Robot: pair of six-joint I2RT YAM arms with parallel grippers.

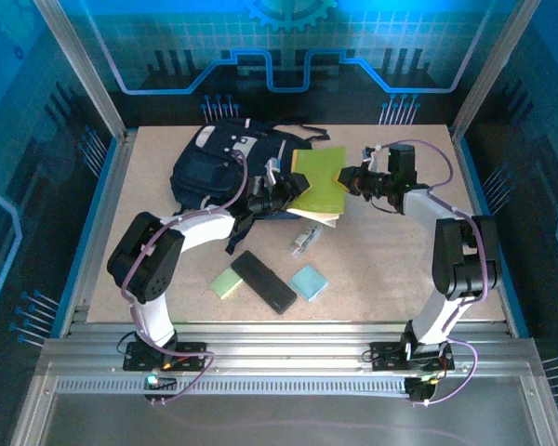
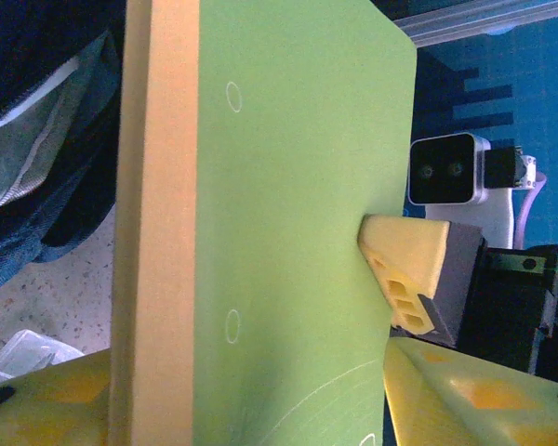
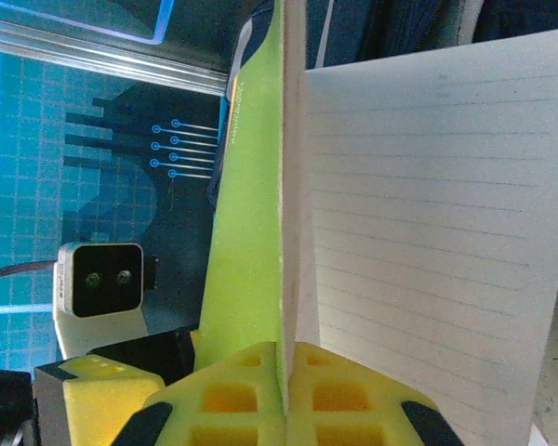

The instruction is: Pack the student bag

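A bare strip of the speckled bench (image 1: 381, 279) runs along its left edge. Beside it the large dark navy fabric backpack (image 1: 214, 163) lies in the far-left part, its top close to the rear edge. In the left wrist view its fabric and pale zipper stripe (image 2: 46, 158) lie just left of the book.

The left end effector (image 1: 277, 192) sits at the bag's right side. Its yellow fingers (image 2: 37, 404) stand apart on either side of the thick green-covered notebook (image 1: 321, 181). I cannot tell whether they press on it.

The notebook (image 2: 298, 186) stands on edge, tan page block facing left. The right end effector (image 1: 351, 181) is clamped on its right edge, fingers together (image 3: 286, 390) over cover and lined pages (image 3: 428, 204).

Nearer the front edge, between the arms, lie a pale green square pad (image 1: 228, 282), a black rectangular case (image 1: 263, 281), a small clear item (image 1: 305, 239) and a pale blue square pad (image 1: 308, 282). Open bench lies beyond the right arm to the right edge.
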